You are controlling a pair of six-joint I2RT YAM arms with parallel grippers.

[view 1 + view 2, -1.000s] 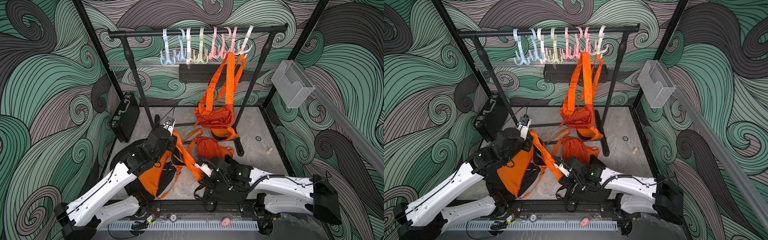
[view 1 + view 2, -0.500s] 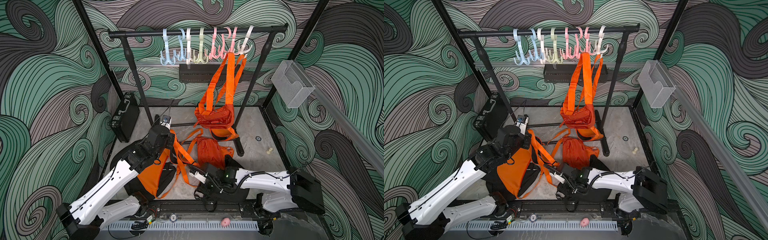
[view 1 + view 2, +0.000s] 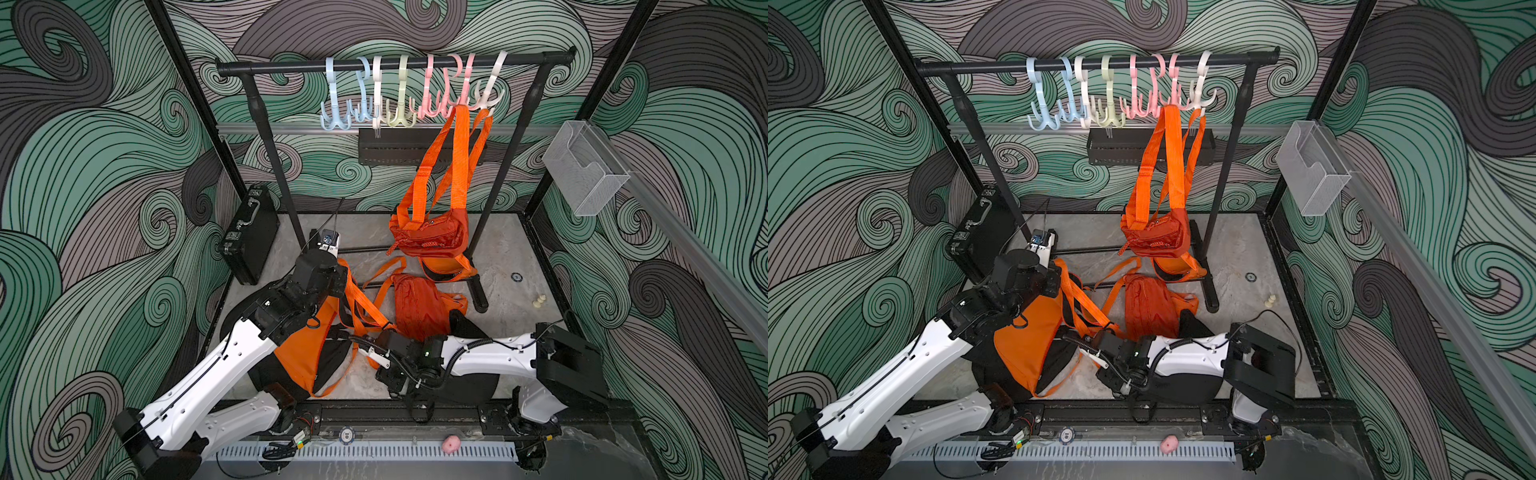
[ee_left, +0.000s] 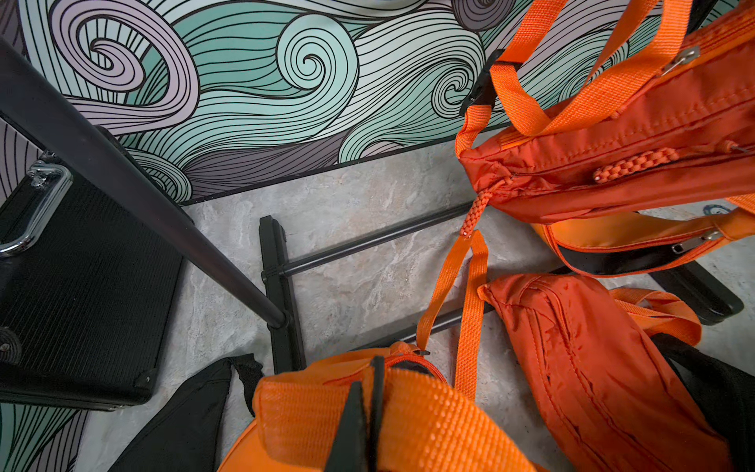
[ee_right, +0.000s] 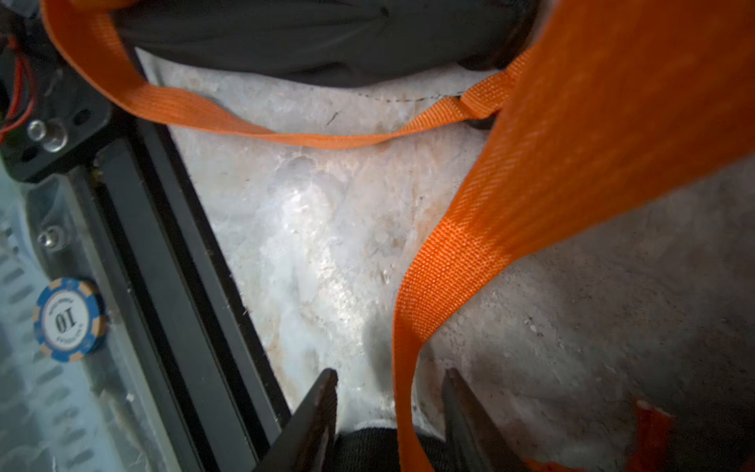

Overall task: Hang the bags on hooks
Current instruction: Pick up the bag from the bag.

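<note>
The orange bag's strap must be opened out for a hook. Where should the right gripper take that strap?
Take the straight run of the strap that passes through the open right gripper, not the slack loop on the floor. There it stands nearly edge-on, broad faces toward the fingers, so close straight on it.

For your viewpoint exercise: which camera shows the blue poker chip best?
The right wrist view: the chip is large, its 10 legible. In both top views the chip is a tiny disc. The left wrist view misses it.

Top views overhead, facing rack (image 3: 282,66); wrists close (downward).
</note>
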